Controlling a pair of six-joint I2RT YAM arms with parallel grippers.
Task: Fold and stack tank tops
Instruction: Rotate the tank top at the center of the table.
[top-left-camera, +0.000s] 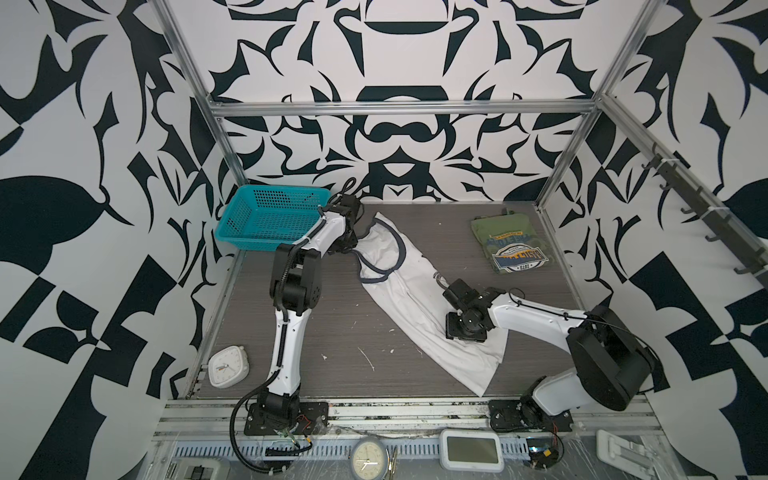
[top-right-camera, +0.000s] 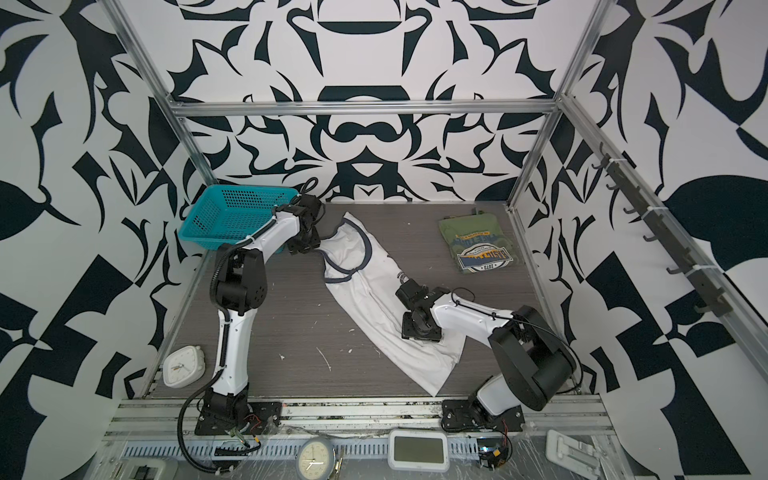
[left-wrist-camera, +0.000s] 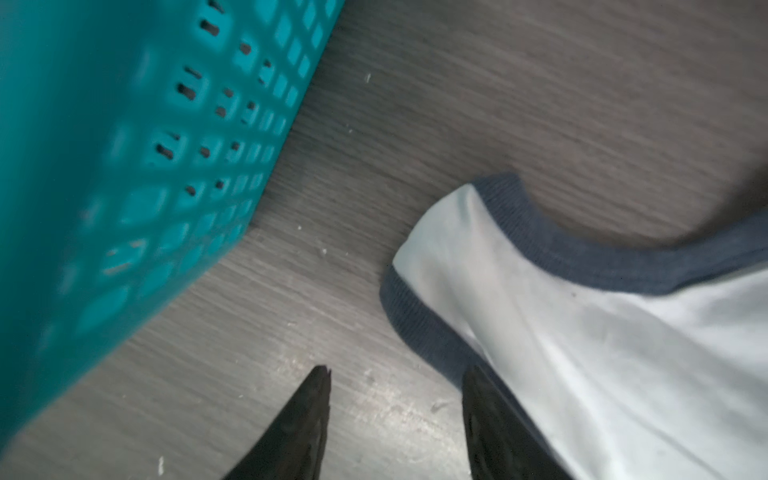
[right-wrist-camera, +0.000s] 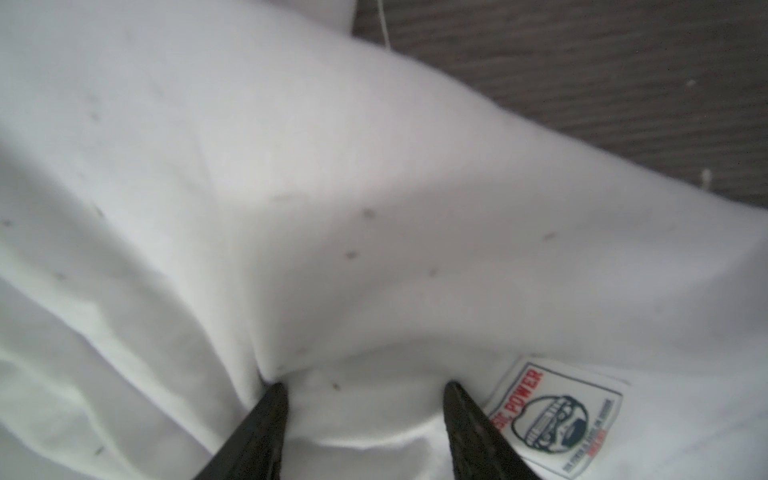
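Here's the white tank top (top-left-camera: 415, 299), soft and creased, lying stretched in a long diagonal band across the grey wood-grain tabletop (top-left-camera: 332, 324), running from beside the teal plastic mesh basket (top-left-camera: 232, 218) at the far left toward the near right. Ribbed navy trim (left-wrist-camera: 582, 266) is curving around its armholes and neck. The olive tank top (top-left-camera: 509, 241) is sitting well apart at the far right corner, folded into a neat rectangle with its blue-and-yellow round chest graphic facing up; the lettering there is too small to read. On the white cloth a small sewn label (right-wrist-camera: 557, 419) is showing the word "POWER" in red beside a navy round emblem; the finer print is blurring out.

The left jaws are standing released over bare tabletop just beside the basket wall. Nothing is lying between them, and one tip is resting at the edge of the navy trim. The right jaws are spread apart too, tips digging into the middle of the white top. The cloth is puckering at one tip, and a loose hump is sitting between them, not clamped.
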